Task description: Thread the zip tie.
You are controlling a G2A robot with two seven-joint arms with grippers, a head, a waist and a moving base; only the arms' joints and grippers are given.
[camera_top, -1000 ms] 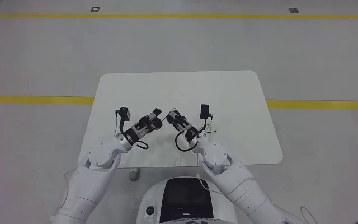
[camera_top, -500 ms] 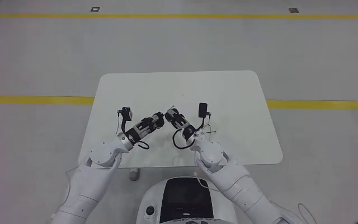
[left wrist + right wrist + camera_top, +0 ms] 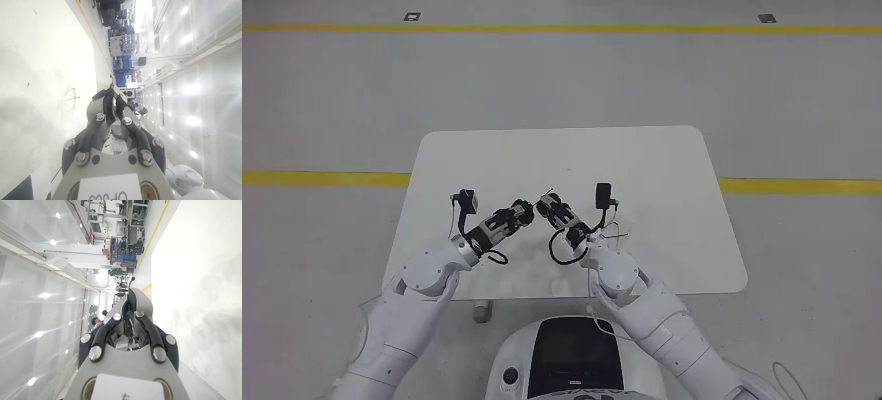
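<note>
The zip tie [image 3: 132, 280] is hanging in the air above the near half of the table [image 3: 662, 160], pinched by the right gripper. The right gripper [image 3: 130, 293] is clenching it with a short curved tip poking past its fingers. The left gripper [image 3: 112, 92] is not clamping it yet, its taped pads still closing. Above the table the two are nearly meeting tip to tip. To thread well, I judge the tail should be lined up squarely with the head's slot, then fed slowly. The left wrist view is revealing a thin loop [image 3: 70, 95] lying on the table, also visible in the top view, which is laying out how both arms are angling together.
</note>
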